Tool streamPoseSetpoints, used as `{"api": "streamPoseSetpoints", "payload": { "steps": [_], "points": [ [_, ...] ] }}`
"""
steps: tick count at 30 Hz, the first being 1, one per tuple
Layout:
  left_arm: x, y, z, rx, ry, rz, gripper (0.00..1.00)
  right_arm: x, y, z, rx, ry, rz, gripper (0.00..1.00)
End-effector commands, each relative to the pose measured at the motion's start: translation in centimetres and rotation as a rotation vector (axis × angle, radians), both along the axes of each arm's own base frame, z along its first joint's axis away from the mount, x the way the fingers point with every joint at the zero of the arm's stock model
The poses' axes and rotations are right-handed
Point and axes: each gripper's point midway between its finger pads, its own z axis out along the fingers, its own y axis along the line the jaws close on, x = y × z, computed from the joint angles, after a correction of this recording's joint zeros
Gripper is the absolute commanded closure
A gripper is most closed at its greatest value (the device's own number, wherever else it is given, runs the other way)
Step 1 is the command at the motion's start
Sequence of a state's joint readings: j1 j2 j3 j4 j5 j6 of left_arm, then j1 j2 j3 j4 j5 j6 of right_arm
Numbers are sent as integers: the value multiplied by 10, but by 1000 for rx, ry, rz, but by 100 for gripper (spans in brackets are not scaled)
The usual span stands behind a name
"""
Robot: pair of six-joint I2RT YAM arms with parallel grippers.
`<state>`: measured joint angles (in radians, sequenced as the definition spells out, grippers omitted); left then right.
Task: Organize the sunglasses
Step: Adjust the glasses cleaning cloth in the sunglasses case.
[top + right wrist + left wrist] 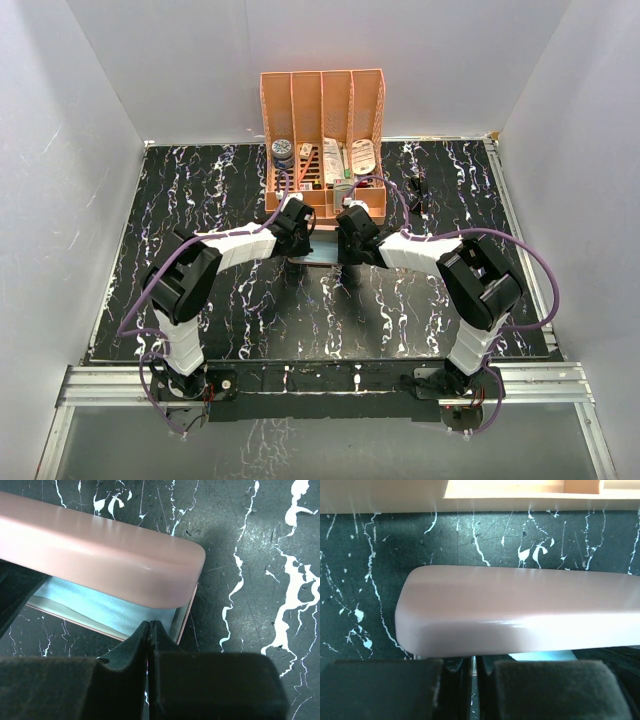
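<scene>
One black, white-veined counter fills the overhead view. Both arms bend in from the bottom corners and meet at centre frame. Just above them, at upper centre, an orange slotted organizer stands near the counter's far edge, its compartments holding small items too fine to make out.

Between the two wrists lies a pink glasses case, which runs across the middle of the left wrist view. In the right wrist view its lid is raised a little over the base. A light blue cloth shows in that opening.

The left gripper sits at the bottom of its own frame against the case's near edge, fingers pressed together. The right gripper has its fingers closed tip to tip at the rim of the case's base.

The sunglasses, small and black, lie on the counter just right of the organizer's lower right corner, in the upper right of centre, apart from the case and both grippers.
</scene>
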<state>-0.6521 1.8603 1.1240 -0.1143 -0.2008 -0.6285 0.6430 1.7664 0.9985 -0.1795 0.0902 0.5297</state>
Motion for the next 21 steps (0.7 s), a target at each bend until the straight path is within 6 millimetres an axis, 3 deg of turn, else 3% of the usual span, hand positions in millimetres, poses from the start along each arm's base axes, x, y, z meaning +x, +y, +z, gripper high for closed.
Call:
{"api": "streamPoseSetpoints", "payload": {
  "steps": [1, 21],
  "points": [
    [-17, 27, 1, 115, 46, 17, 100, -6, -16, -5, -68, 0, -16, 100],
    [-31, 65, -5, 257, 75, 110, 100, -8, -22, -8, -87, 7, -31, 100]
  ]
}}
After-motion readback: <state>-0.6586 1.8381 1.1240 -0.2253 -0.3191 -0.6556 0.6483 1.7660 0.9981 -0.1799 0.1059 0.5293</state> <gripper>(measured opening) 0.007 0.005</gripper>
